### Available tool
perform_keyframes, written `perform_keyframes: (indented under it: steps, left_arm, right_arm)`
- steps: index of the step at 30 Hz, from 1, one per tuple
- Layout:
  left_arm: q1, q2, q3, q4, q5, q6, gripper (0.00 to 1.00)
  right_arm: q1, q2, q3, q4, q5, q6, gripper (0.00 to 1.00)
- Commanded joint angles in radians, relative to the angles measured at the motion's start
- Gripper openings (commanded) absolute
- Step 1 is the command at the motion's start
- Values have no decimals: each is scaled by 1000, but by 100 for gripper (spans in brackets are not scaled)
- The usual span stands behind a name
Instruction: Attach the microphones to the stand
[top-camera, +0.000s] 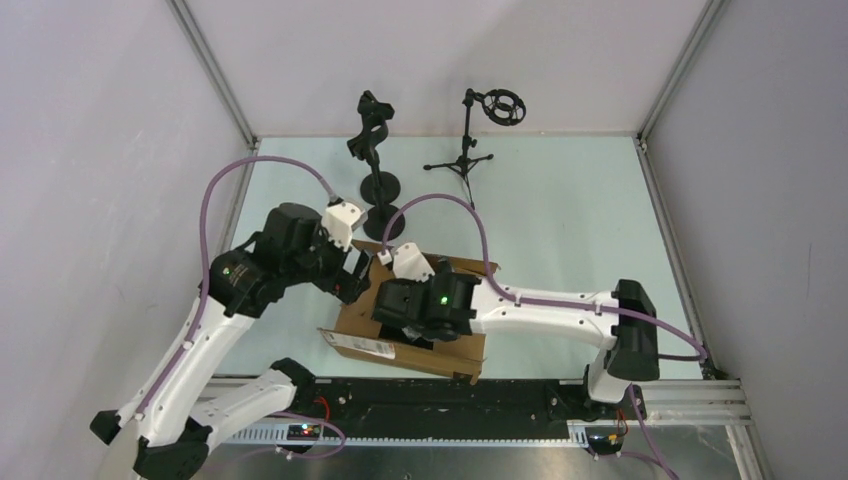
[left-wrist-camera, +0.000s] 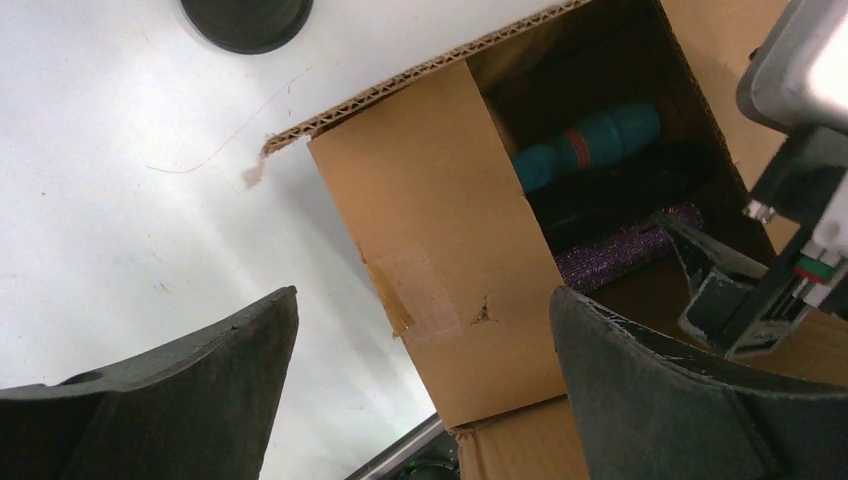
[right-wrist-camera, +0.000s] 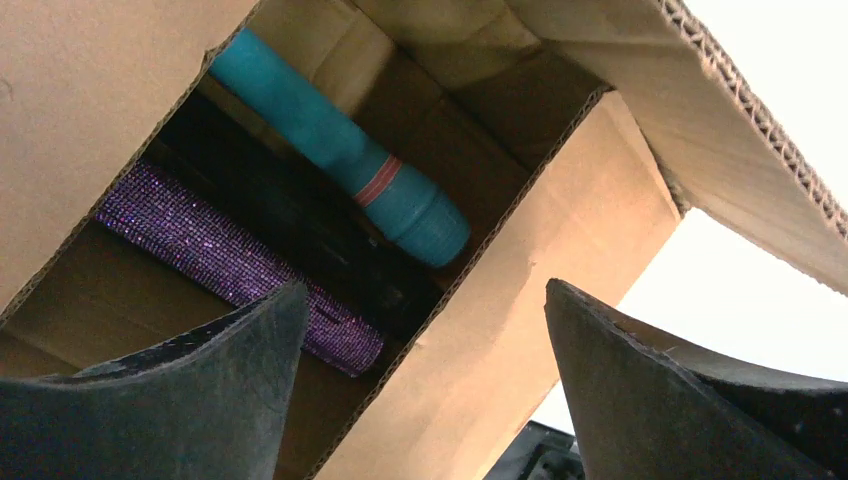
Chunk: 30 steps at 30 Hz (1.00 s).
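- Inside, three stick microphones lie side by side on the floor of an open brown cardboard box: a turquoise plastic microphone, an all-black microphone in the middle, and a glittery purple microphone.
- Their long axes run parallel. In the right wrist view they slant from upper left to lower right.
- The right tool hangs directly over the box opening, fingers spread wide with nothing between them. The microphones lie just below and ahead of it.
- The purple one is nearest its left finger.
- The shafts lie oblique to the line between the fingers, so I judge the wrist needs a turn before a clean pinch across one shaft.
- The right arm is clearly the nearer. The left tool, also spread and holding nothing, hovers at the box's left side above a raised flap.
- The box walls and flaps crowd the reach, and the microphones lie close together, so a neighbour may get nudged.
- The box sits by the middle of the tabletop's near edge.
- A black round-base clip stand waits right beside the box's far side, and a black tripod stand with a ring mount waits by the far edge, well apart from the box.
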Motion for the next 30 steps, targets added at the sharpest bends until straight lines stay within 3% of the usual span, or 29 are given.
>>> perform_keyframes:
  steps: [1, 4, 9, 14, 16, 20, 30]
  left_arm:
    - [-63, -26, -43, 16, -61, -50, 100]
    - [-95, -48, -83, 26, -95, -81, 100]
    - [-137, -77, -118, 58, -134, -128, 100]
    - [-203, -47, -120, 83, -160, -188, 100]
    - [-220, -26, -101, 84, -115, -221, 100]
    - [-295, 19, -99, 108, -208, -210, 100]
    - [-464, 119, -120, 209, -328, -206, 100]
  right_arm:
    - [30, 33, 84, -160, 152, 195, 91]
    - [31, 29, 53, -148, 154, 212, 86]
    - [21, -24, 0, -162, 173, 239, 61]
    - [25, -133, -68, -187, 195, 314, 47]
    - [34, -177, -85, -205, 204, 334, 37]
    - [41, -237, -101, -208, 208, 354, 24]
    - [56, -313, -137, -285, 253, 404, 7]
